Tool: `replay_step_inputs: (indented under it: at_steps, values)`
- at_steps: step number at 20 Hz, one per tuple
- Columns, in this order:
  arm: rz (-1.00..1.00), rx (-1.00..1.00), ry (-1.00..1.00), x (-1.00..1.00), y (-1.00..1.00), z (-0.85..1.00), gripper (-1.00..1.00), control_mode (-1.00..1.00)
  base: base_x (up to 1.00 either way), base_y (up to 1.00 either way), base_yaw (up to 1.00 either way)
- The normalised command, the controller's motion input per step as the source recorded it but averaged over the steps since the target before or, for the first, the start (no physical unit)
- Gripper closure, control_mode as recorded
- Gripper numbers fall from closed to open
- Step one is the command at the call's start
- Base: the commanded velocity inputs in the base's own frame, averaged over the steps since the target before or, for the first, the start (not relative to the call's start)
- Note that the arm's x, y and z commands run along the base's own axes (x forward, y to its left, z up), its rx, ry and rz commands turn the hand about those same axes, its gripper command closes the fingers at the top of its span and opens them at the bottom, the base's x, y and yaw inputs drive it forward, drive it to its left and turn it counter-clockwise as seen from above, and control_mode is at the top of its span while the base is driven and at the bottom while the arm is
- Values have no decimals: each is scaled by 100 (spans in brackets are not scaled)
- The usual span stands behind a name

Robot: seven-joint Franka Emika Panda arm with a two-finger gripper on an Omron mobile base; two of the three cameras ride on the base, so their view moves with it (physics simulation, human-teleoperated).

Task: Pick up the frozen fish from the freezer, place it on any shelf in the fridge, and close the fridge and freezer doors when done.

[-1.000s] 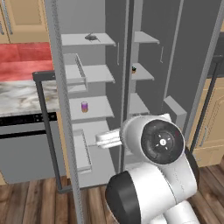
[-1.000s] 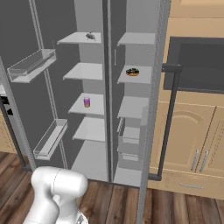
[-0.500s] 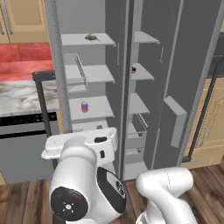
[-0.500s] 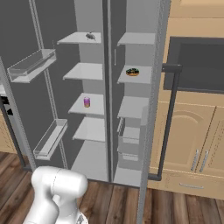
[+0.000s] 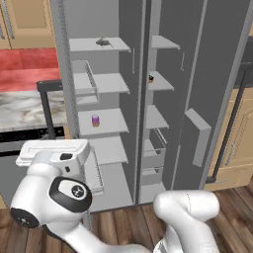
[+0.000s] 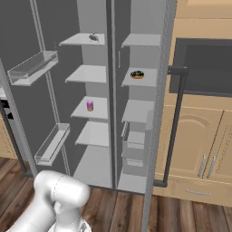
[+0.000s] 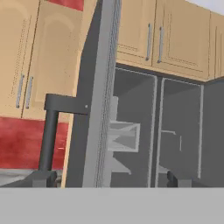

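My gripper (image 7: 110,179) is standing spread wide and empty at the bottom of the hand view. The fish (image 5: 102,42) is lying on the fridge's (image 5: 114,62) top shelf, upper left of the left base view.

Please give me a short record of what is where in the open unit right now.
fish: lies on the top shelf of the fridge
can: upright on the third fridge shelf from the top
dark item: on the second shelf of the freezer
fridge door: open
freezer door: open
tool: open, holds nothing, faces the fridge door's edge in the hand view
task state: fish is in the fridge, both doors not yet closed
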Motion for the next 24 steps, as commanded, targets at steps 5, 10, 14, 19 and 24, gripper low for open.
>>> replay_step_inputs:
  at_steps: [5, 10, 14, 19, 24]
  values:
    - [-4, 6, 5, 50, 3, -26, -100, -100, 0, 0, 0]
    - [-12, 11, 1, 33, 15, -24, -100, -100, 0, 0, 0]
    - [-13, 7, 0, 51, 43, -12, -100, -100, 0, 0, 0]
    - [-17, 3, 0, 55, 62, -10, -100, -100, 0, 0, 0]
    - [-13, 1, 0, 48, 46, -10, -100, -100, 0, 0, 0]
